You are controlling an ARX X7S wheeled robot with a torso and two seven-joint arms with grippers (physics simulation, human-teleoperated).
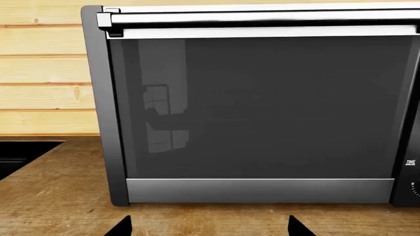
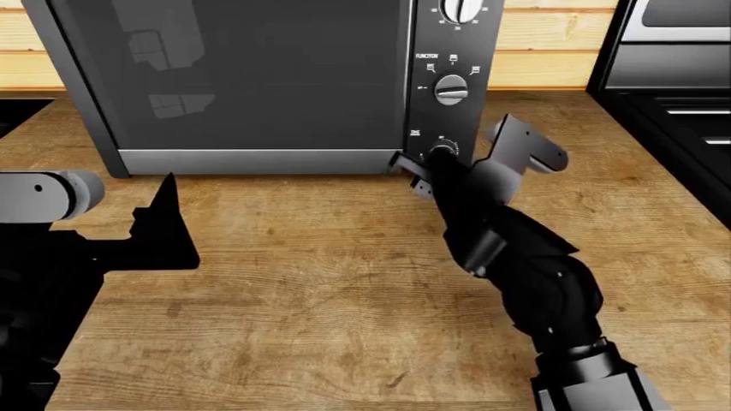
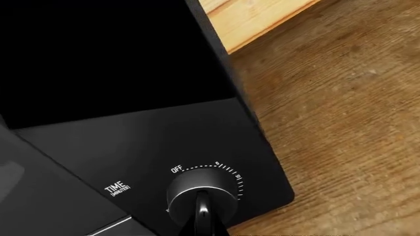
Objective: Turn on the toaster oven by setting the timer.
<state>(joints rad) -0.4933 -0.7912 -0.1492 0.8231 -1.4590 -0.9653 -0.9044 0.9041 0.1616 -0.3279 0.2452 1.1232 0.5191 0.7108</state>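
At the lower centre of the right wrist frame sits the timer [image 3: 200, 194], a round silver knob beside its "TIME" label, low on the black panel of the toaster oven [image 2: 263, 77]. One dark finger [image 3: 204, 216] of the right pincer [image 2: 440, 163] lies across the knob's face; whether that pincer is clamped I cannot tell. Left pincer [image 1: 210, 227] is apart, above the wooden counter [image 2: 342, 282] before the glass door.

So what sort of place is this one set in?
Most likely a kitchen, rendered in simulation: a toaster oven stands on a wooden countertop against a plank wall, with what looks like a larger steel appliance to the robot's right.
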